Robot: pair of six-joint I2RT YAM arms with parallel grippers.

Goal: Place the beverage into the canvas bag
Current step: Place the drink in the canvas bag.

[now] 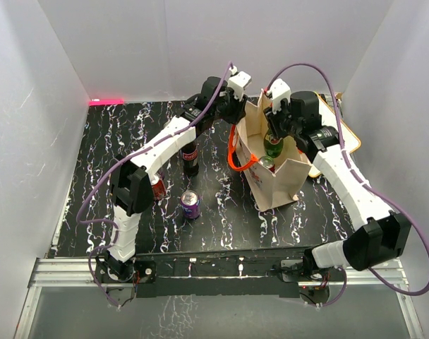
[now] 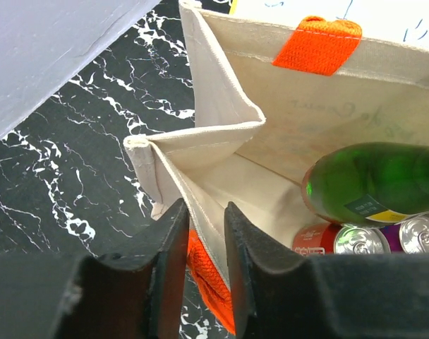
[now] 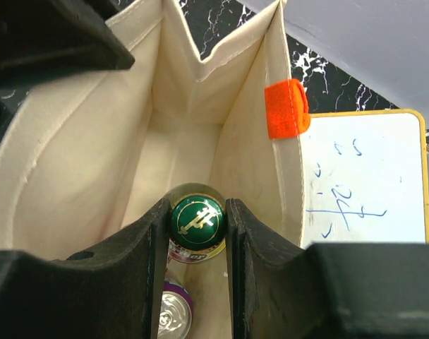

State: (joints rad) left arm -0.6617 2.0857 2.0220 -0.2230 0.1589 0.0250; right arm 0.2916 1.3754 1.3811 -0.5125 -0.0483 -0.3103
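The beige canvas bag (image 1: 281,180) with orange handles stands right of centre, mouth open. My left gripper (image 1: 234,109) is closing on the bag's left rim (image 2: 204,233), its fingers either side of the cloth beside an orange handle (image 2: 211,279). My right gripper (image 1: 274,127) is shut on a green bottle (image 1: 273,146) by its green cap (image 3: 196,217) and holds it inside the bag's mouth. In the bag lie a red can (image 2: 320,239) and a purple can (image 3: 173,311).
On the black marbled table stand a dark cola bottle (image 1: 190,159), a red can (image 1: 158,186) and a purple can (image 1: 191,204), all left of the bag. A whiteboard (image 1: 345,131) lies behind the bag on the right. White walls enclose the table.
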